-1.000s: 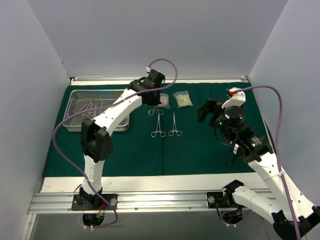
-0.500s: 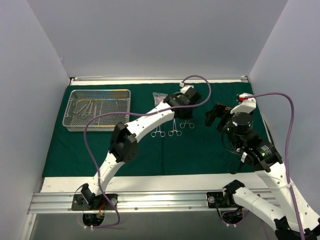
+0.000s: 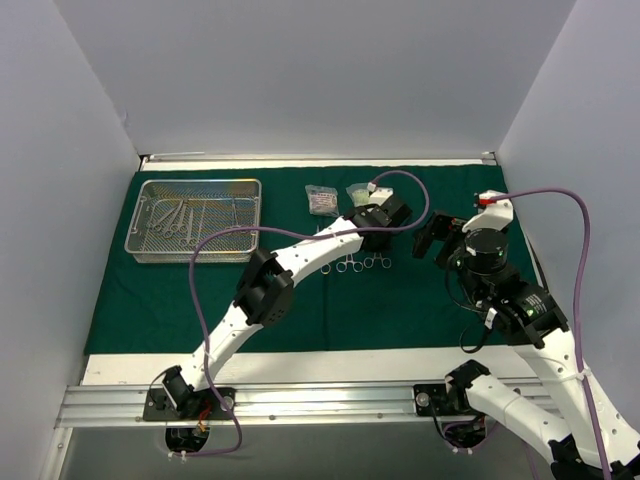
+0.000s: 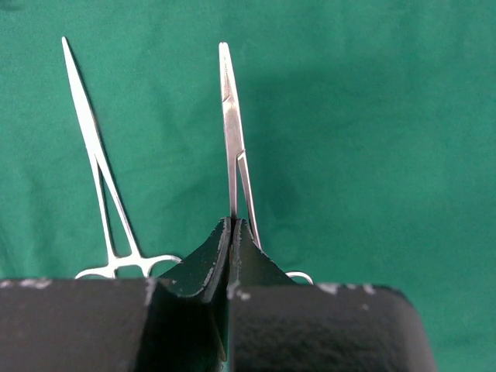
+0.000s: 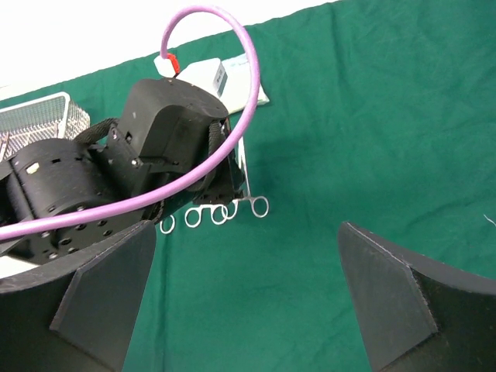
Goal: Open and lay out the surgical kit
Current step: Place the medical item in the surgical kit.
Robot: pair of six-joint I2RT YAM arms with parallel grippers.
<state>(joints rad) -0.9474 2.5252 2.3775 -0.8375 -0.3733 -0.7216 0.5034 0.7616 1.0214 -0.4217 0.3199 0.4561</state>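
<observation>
A clamp is pinched shut in the left gripper just beside a second clamp, which could be nudged askew on release; the right gripper is held spread, empty.

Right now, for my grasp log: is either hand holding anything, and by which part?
The left hand is shut on a steel clamp, pinching its shanks near the finger rings. The right hand is open, empty.

Open green cloth along near edge, left arm spans centre, clamps just beside it
</observation>
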